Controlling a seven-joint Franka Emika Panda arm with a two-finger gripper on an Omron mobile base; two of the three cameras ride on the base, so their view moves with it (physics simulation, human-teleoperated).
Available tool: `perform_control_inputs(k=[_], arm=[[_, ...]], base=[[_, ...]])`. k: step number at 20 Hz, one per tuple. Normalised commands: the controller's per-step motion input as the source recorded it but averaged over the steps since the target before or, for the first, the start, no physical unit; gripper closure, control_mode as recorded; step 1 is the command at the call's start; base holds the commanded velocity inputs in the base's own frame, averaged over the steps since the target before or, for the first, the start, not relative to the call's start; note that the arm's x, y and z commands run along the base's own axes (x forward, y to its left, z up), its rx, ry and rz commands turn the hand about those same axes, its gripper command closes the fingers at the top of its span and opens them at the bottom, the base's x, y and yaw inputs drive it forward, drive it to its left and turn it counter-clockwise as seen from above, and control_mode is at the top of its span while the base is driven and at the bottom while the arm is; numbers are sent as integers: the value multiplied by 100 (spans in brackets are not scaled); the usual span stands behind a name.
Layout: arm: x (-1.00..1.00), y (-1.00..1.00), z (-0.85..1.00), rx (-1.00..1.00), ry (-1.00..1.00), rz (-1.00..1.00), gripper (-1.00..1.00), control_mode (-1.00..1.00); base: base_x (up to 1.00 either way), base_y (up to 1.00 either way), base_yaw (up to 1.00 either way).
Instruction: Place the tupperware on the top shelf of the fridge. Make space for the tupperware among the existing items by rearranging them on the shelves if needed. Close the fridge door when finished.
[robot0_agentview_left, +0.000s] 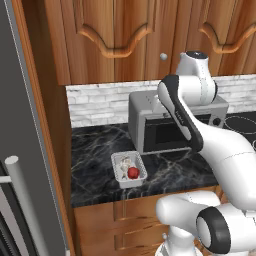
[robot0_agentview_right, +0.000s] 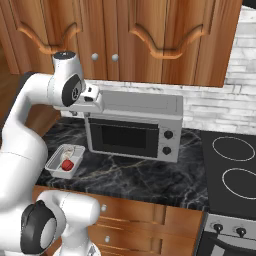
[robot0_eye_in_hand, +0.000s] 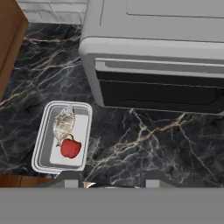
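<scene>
The tupperware (robot0_agentview_left: 129, 169) (robot0_agentview_right: 65, 161) (robot0_eye_in_hand: 62, 136) is a small clear tub on the black marble counter, left of the toaster oven, with a red round food and a pale lump inside. My gripper (robot0_eye_in_hand: 113, 179) hovers high above the counter near the oven's front left corner. It is open, with nothing between its fingertips (robot0_eye_in_hand: 72, 178), and the tub lies below and to their left. In the right base view the hand (robot0_agentview_right: 91, 94) sits level with the oven top. The fridge (robot0_agentview_left: 20, 150) fills the left edge as a grey panel with a silver bar handle (robot0_agentview_left: 24, 205). Its interior and top shelf are hidden.
A big grey toaster oven (robot0_agentview_left: 170, 125) (robot0_agentview_right: 132, 125) (robot0_eye_in_hand: 157, 57) stands against the brick backsplash. Wooden cabinets (robot0_agentview_left: 125, 35) hang overhead. A stove top with ring burners (robot0_agentview_right: 232, 165) lies to the right. Bare counter (robot0_eye_in_hand: 153, 144) stretches in front of the oven.
</scene>
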Motion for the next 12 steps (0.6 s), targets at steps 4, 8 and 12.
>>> perform_control_inputs(k=[4,8,12], arm=[[-4,0,-26,0,0,-1,-100,-100],[-8,6,-77,0,0,0,-100,-100],[0,24,-83,0,0,0,-100,-100]], base=[[0,0,0],[0,0,0],[0,0,0]])
